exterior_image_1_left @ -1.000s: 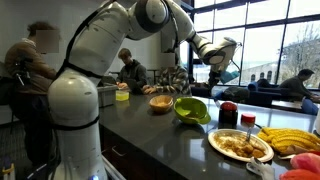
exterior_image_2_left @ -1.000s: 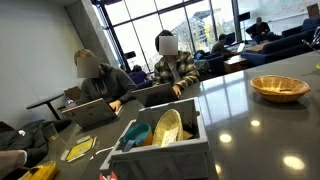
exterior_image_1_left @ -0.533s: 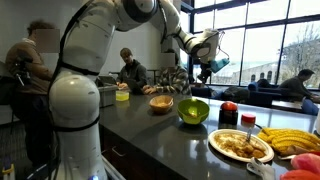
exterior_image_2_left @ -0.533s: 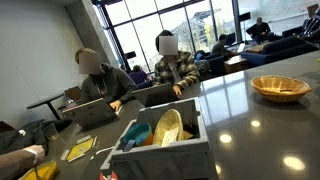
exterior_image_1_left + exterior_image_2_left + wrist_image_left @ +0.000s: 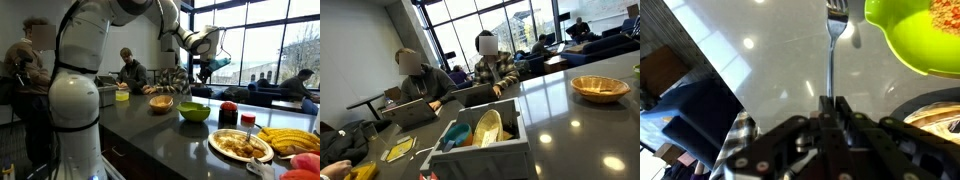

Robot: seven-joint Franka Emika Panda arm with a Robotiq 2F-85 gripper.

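Note:
In the wrist view my gripper (image 5: pixel 830 102) is shut on the handle of a metal fork (image 5: pixel 831 50), whose tines point away over the grey counter (image 5: pixel 770 60). A lime green bowl (image 5: pixel 915 35) with orange-brown food lies just right of the tines. In an exterior view the gripper (image 5: pixel 206 66) hangs high above the counter, over and behind the green bowl (image 5: pixel 194 112). The fork is too thin to make out there.
A wicker bowl (image 5: pixel 161 103) (image 5: pixel 599 87) stands behind the green bowl. Near the front are a plate of food (image 5: pixel 240 146), corn on the cob (image 5: pixel 291 140), a red bottle (image 5: pixel 248 122) and a dark jar (image 5: pixel 228 114). A grey bin (image 5: pixel 480 150) holds a bowl and a basket. People sit at the far side.
The arm has risen a little, carrying the gripper with the fork above the counter. The green bowl, tilted in the earlier frames, now sits level.

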